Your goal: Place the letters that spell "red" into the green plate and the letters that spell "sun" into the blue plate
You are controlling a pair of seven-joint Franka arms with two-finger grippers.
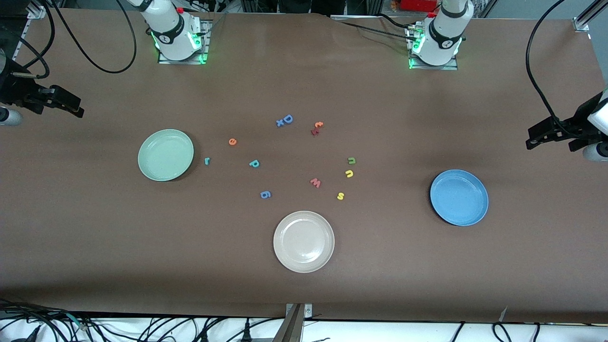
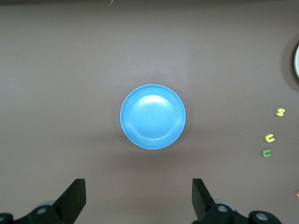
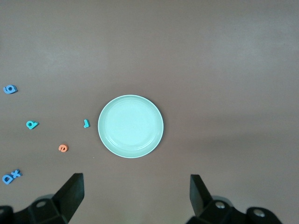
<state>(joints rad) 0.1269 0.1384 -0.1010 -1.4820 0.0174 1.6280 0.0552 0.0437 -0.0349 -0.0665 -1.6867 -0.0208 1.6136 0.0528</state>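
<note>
Both grippers, right gripper (image 1: 71,105) and left gripper (image 1: 539,135), hang spread at the table ends, while the letters lie between green plate (image 1: 148,166) and blue plate (image 1: 477,213). Left wrist view: yellow s (image 2: 280,112) near that empty plate. Right wrist view: teal r (image 3: 85,123) looks light and soft; pinch its edges.

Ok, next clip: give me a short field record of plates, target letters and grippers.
green plate: round pale mint-green plate, holds nothing
blue plate: round mid-blue plate, holds nothing
red letters: teal foam r, orange e, blue d, on table
sun letters: yellow s, yellow u, green n, on table
left gripper: open, above blue plate
right gripper: open, above green plate
</note>
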